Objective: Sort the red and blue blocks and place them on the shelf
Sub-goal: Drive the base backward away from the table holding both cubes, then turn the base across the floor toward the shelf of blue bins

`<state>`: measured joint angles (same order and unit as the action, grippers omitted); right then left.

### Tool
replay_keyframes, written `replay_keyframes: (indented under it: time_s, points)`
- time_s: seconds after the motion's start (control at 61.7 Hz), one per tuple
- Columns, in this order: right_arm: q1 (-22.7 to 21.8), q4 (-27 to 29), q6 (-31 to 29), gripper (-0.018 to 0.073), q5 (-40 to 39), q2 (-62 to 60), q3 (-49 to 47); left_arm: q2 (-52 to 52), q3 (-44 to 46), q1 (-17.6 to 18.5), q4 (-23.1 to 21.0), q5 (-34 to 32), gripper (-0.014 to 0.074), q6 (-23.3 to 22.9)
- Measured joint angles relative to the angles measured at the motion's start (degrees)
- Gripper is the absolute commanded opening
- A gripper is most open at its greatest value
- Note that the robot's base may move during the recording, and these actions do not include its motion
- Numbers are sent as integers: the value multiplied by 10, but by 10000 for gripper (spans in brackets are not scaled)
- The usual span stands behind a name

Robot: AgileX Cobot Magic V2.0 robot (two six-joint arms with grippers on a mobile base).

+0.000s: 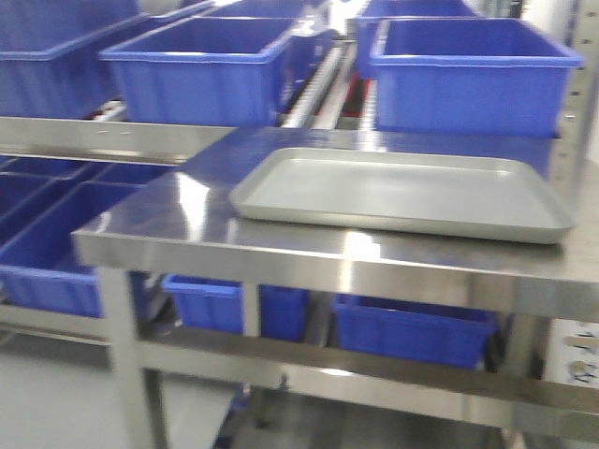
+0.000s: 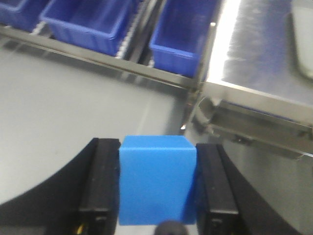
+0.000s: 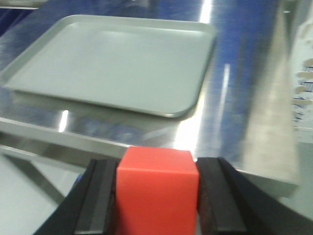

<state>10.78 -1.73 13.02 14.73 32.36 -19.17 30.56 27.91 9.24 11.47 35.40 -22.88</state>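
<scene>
1. Where the left wrist camera looks along its own jaws, the blue block (image 2: 157, 178) sits squarely between the two black fingers (image 2: 100, 181) of the left gripper (image 2: 157, 152). Both pads touch its side faces, so the jaws are drawn in to the block's width and grip it.
2. Blue block hangs over grey floor (image 2: 58, 107), on the near side of the shelf (image 2: 98, 56) and left of the steel table (image 2: 264, 54) corner. It touches neither.
3. Red block (image 3: 157, 191) is clamped the same way in the right gripper (image 3: 157, 164). One black finger (image 3: 215, 196) presses each side face in a narrow hold, and the block stands upright.
4. Red block sits just off the table's near edge. The flat grey tray (image 3: 98, 63) lies farther in on the tabletop, apart from the block.
5. Tray has rounded corners and a low raised rim. It lies flat on the table's near half, slightly right of centre in the front view.
6. Shelf shows a silver front rail with large blue bins (image 1: 201, 79) in rows behind it. White roller tracks run between the bins.
7. Front view: two bins stand on the upper level past the table's far edge. More bins sit lower at left and beneath the table.
8. All three views are soft with blur, so fine detail on the rail is unreadable.
</scene>
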Motion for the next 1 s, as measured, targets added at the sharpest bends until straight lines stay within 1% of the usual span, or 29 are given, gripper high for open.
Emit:
replay_keyframes:
  time_s: [1.005]
  points:
    - [0, 0, 0, 49, 0, 0, 0, -1, 0, 0, 0, 0, 125, 0]
